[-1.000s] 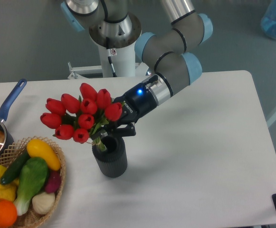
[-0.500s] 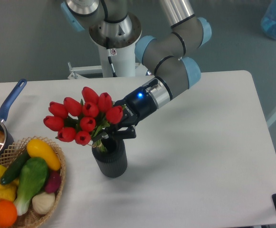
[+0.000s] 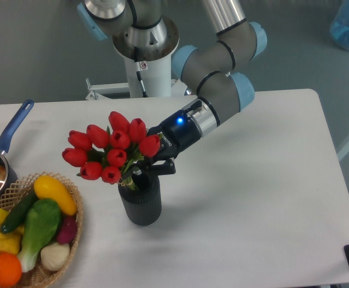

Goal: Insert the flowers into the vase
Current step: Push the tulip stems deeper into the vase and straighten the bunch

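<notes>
Claw (image 3: 143, 165) grips one bunch of flowers (image 3: 111, 149) (ten buds), stems inside one vase (image 3: 140, 201)

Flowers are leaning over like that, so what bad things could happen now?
1. The flowers tilt left, away from the end effector, with their stems in the vase; once let go, the heavy heads might flop further or tip the vase.
2. The wicker basket sits close on that side, so a topple could hit it.
</notes>
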Robot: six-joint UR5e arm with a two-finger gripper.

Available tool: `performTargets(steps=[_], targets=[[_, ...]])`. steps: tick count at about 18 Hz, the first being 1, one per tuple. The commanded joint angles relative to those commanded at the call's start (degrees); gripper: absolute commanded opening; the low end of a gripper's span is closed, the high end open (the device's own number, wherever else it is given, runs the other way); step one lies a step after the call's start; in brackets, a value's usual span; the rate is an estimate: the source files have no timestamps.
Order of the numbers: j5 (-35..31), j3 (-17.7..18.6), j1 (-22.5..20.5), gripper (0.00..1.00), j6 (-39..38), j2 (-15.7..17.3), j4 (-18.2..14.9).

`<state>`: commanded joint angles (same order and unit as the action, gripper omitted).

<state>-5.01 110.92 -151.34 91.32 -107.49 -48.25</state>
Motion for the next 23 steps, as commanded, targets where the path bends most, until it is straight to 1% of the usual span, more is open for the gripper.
performTargets(steps=[8, 10, 13, 21, 23], targets=[[0.0, 1.8, -1.1, 0.05, 3.0, -0.1, 0.0], [0.0, 2.0, -0.9, 0.05, 3.4, -0.2, -0.1], [0.0, 2.1, -0.6, 0.08, 4.2, -1.8, 0.0], [0.0, 2.3, -0.8, 0.08, 4.7, -2.2, 0.0], [0.0, 2.1, -0.8, 0.10, 4.7, -2.3, 0.0]])
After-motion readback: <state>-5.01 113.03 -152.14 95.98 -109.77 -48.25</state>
